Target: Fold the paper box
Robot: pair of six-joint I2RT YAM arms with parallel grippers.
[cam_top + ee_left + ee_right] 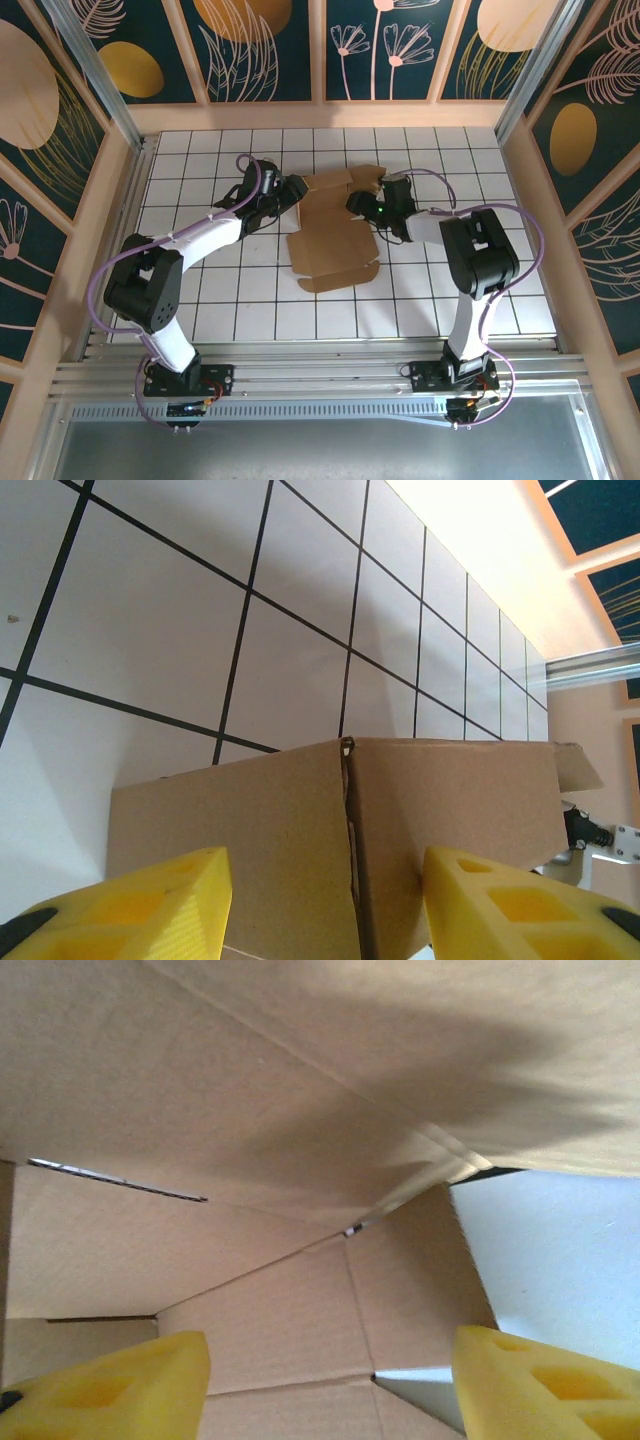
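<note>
The paper box is a brown cardboard sheet lying on the tiled table, with its far flaps raised between the two arms. My left gripper is at the far-left corner of the raised part. In the left wrist view its yellow fingers stand apart, and an upright cardboard wall with a vertical slit lies across the gap. My right gripper is at the far-right side. In the right wrist view it is open over creased cardboard panels, with a flap overhead.
The white tiled table has a raised wooden rim along the back and sides. An aluminium rail runs along the near edge by the arm bases. Bare tiles lie in front of the box.
</note>
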